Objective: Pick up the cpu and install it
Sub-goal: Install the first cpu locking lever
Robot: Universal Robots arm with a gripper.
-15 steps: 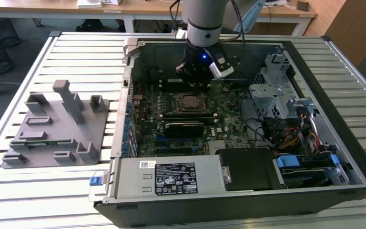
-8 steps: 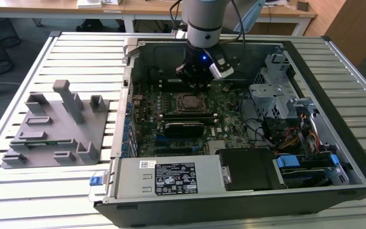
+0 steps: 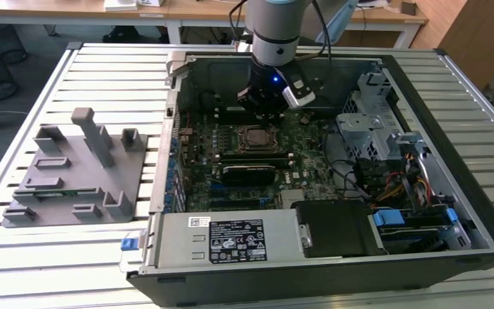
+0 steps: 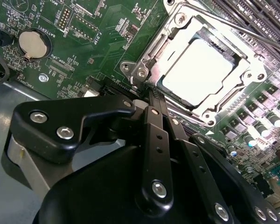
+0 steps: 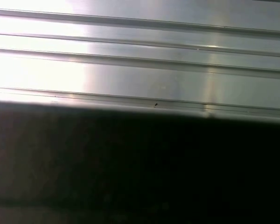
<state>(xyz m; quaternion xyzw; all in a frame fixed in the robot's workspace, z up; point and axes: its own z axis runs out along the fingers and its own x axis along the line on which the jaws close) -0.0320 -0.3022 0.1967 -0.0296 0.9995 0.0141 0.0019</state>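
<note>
One open computer case point(image 3: 453, 251) is seen, one green motherboard point(image 3: 307, 161) is counted inside it, one cpu point(image 4: 200, 70) is seated in one socket frame point(image 4: 130, 67), one coin battery point(image 4: 32, 43), one grey plastic fixture point(image 3: 67, 174), one robot arm point(image 3: 273, 32) is counted

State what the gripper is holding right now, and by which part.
Nothing is held. The cpu already lies in the socket frame on the motherboard, and the gripper sits closed beside it, with nothing between its fingers.

The arm point(image 3: 274, 26) is silver-grey with a black wrist, a blue light and black screw-studded linkages.
</note>
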